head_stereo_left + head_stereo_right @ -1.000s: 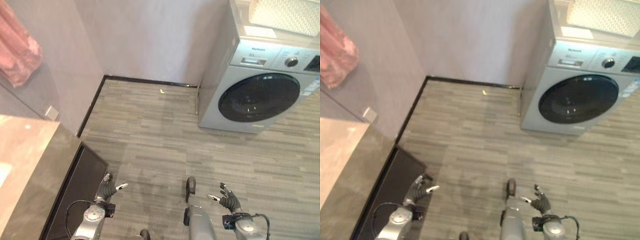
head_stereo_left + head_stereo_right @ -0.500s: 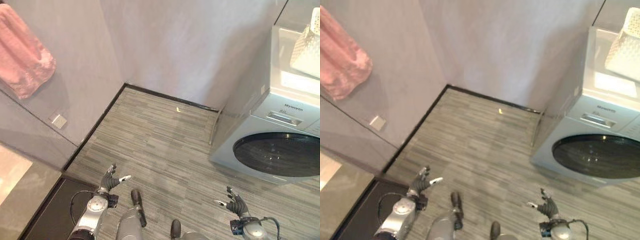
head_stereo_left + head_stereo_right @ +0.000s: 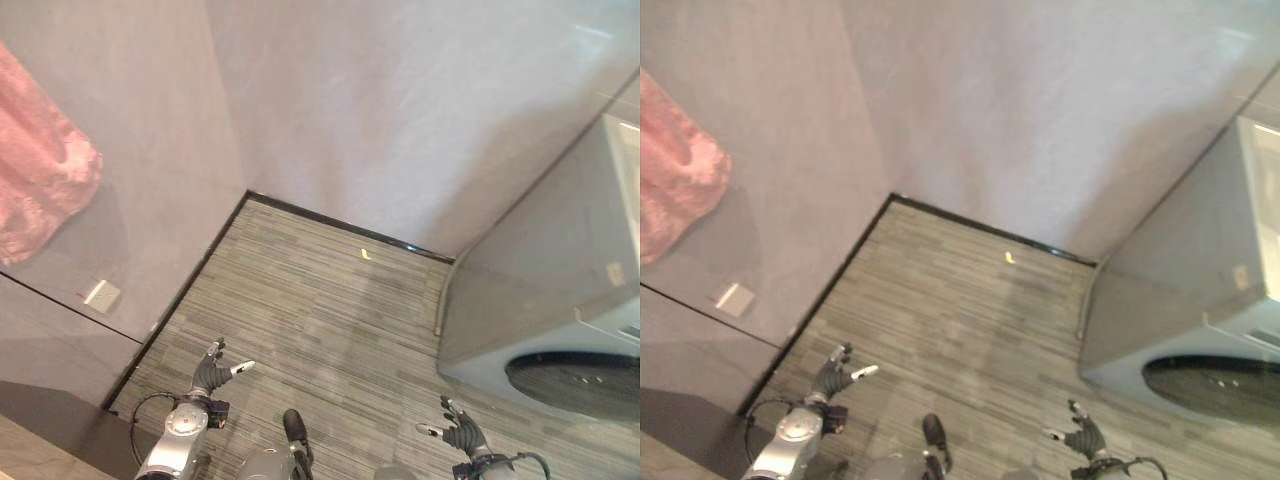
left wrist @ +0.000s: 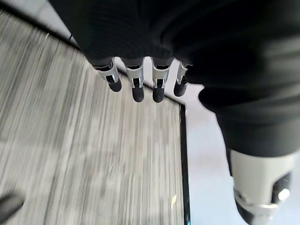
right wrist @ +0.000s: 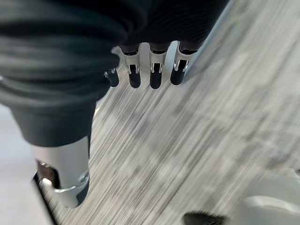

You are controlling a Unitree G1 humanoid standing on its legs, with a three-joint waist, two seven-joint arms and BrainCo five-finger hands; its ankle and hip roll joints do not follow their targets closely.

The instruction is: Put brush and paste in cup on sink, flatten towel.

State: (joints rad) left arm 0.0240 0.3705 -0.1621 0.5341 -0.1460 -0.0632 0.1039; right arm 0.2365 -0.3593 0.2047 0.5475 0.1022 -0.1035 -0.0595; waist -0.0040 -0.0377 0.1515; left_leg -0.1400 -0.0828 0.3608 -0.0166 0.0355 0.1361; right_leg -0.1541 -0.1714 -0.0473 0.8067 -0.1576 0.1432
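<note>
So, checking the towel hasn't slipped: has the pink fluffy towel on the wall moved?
No: only the camera swung. The pink fluffy towel sits above the wall socket plate as before.

I stand in a home bathroom or laundry corner: a washing machine (image 3: pixel 560 320), a pink towel (image 3: pixel 40 170) hanging, wood-look floor (image 3: pixel 320 300).

The camera has swung up and toward the room's corner, so the whole scene has shifted: the washing machine (image 3: pixel 560 320) has slid to the right edge with its top cut off, the pink towel (image 3: pixel 40 190) now hangs larger at the left edge, and the worktop (image 3: pixel 40 455) has shrunk to the lower left corner
</note>
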